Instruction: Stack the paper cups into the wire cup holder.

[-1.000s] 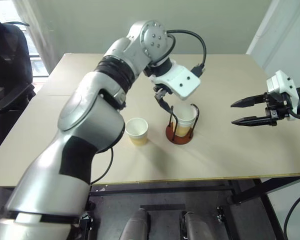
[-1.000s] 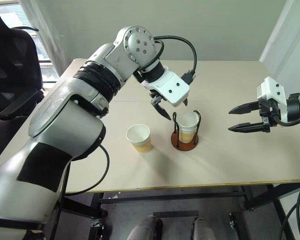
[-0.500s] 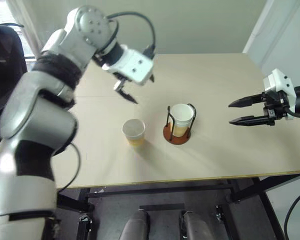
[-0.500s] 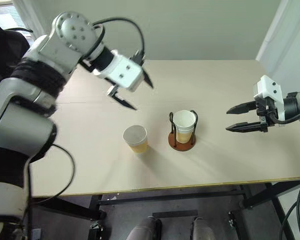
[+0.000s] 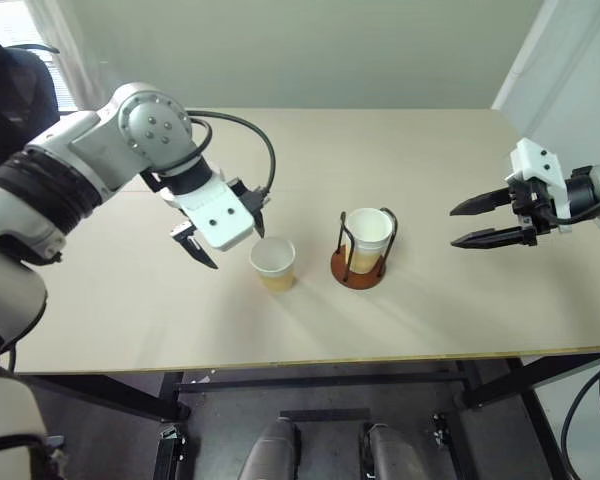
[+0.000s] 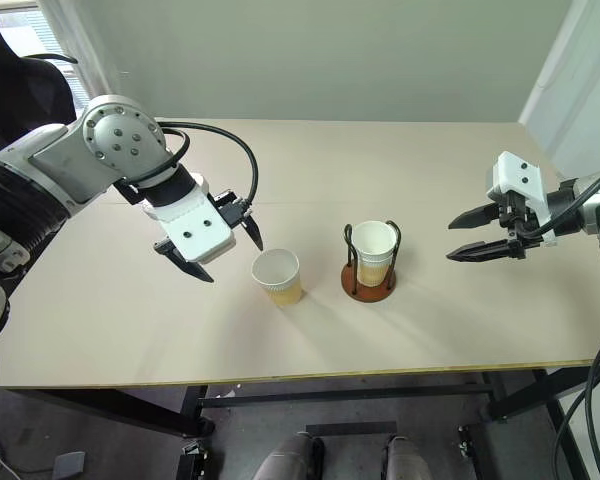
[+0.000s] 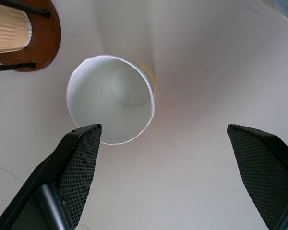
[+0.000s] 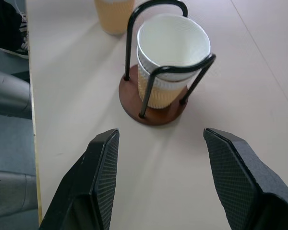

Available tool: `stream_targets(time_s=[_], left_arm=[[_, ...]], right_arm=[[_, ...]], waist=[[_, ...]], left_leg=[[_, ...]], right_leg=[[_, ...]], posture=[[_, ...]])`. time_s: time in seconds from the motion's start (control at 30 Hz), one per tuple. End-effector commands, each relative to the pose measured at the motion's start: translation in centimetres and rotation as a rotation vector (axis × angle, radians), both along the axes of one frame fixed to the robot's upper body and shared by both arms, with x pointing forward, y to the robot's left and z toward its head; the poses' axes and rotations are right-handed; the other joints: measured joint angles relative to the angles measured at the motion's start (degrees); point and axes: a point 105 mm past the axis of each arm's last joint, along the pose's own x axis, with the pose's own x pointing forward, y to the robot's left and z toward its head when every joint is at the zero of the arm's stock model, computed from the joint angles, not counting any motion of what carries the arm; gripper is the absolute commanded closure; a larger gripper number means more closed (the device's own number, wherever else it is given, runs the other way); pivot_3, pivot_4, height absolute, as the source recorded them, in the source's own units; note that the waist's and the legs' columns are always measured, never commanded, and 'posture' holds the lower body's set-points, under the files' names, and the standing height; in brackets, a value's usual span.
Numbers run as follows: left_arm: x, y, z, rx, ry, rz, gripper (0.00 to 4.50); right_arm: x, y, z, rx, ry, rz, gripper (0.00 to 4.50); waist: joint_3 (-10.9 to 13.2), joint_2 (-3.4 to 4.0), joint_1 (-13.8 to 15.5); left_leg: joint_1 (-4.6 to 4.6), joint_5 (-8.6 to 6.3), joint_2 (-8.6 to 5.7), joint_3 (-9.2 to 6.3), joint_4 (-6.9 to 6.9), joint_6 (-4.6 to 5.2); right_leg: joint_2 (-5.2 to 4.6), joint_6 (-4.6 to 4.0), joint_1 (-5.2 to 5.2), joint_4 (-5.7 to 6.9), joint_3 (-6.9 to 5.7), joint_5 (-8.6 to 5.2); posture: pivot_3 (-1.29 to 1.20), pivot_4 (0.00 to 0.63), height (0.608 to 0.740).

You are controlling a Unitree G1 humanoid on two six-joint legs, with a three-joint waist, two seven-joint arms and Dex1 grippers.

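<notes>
**Positioning the left gripper for the last loose cup**

Standing upright on the beige table, the loose tan paper cup with white rim and white inside has its long axis vertical and its mouth facing up. The left gripper hangs just beside it, with the cup at about 3 o'clock from the jaws in the left eye view. Its black fingers are spread wide and hold nothing; the wrist view shows one finger at the rim, the other well apart. The left arm is judged the nearer. The wire cup holder, a reddish-brown disc with black wire loops, stands at 3 o'clock from the loose cup and already carries nested cups. The right gripper hovers further at 3 o'clock, jaws parted and empty. No brand, label or writing is readable
</notes>
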Motion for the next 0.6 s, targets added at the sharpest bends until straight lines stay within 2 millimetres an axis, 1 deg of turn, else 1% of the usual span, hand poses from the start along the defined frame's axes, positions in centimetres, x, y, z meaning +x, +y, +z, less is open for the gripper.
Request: stream_targets(time_s=[0.03, 0.3, 0.43, 0.6], left_arm=[[0.5, 0.5, 0.3, 0.041, -0.027, -0.007, 0.02], [0.7, 0.4, -0.7, 0.065, -0.023, -0.033, 0.02], [0.5, 0.1, -1.8, 0.075, -0.004, -0.060, 0.02], [0.4, -0.2, -2.5, 0.079, 0.006, -0.085, 0.02]], right_arm=[[0.2, -0.1, 1.2, -0.014, -0.048, -0.012, 1.69], [0.4, -0.1, 1.3, -0.019, -0.053, -0.024, 1.69], [0.4, -0.1, 1.3, -0.019, -0.055, -0.026, 1.69], [0.3, -0.1, 1.2, -0.020, -0.053, -0.029, 1.69]], waist=[[0.00, 0.00, -0.08], [0.00, 0.01, -0.27], [0.00, 0.01, -0.26], [0.00, 0.01, -0.23]], left_leg=[[0.00, 0.00, 0.00, 0.01, -0.01, 0.00], [-0.05, -0.05, 0.02, -0.03, -0.10, -0.04], [-0.04, -0.05, 0.03, -0.08, -0.10, -0.05], [-0.06, -0.05, 0.02, -0.09, -0.08, -0.05]], right_leg=[[0.01, 0.00, -0.01, -0.01, -0.02, 0.00], [0.00, -0.02, -0.06, -0.06, -0.06, -0.03], [0.01, -0.03, -0.06, -0.04, -0.09, -0.04], [0.02, -0.03, -0.06, -0.03, -0.12, -0.04]], posture=[[0.00, 0.150, 0.740], [0.00, 0.150, 0.740], [0.00, 0.150, 0.740], [0.00, 0.150, 0.740]])
